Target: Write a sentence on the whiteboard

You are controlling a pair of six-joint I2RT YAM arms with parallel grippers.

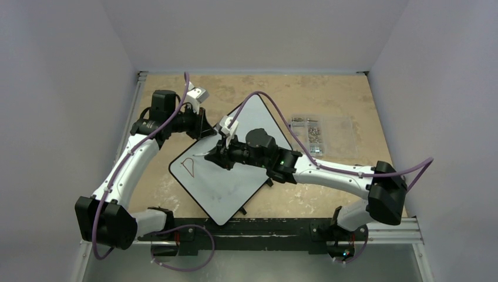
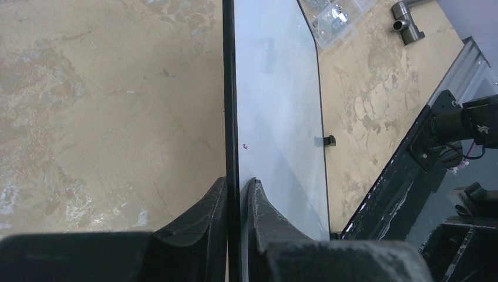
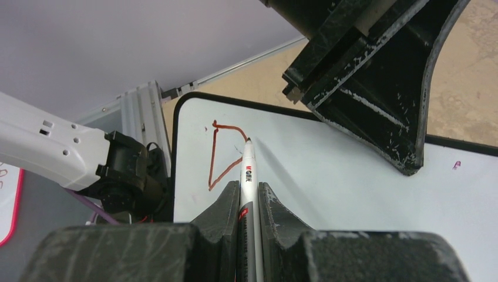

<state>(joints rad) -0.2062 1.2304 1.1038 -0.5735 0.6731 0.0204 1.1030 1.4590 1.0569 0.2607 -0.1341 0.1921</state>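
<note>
Broadly, the tan surface carries the whiteboard, which stands tilted up and turned diagonally between our arms so both can reach it. Our left hand pinches its black rim on the far-left edge, which we judge stops it sliding under pen pressure. Our right hand is clamped on a marker. Its tip sits beside a red outline, roughly triangular; the sentence looks barely begun.
</note>
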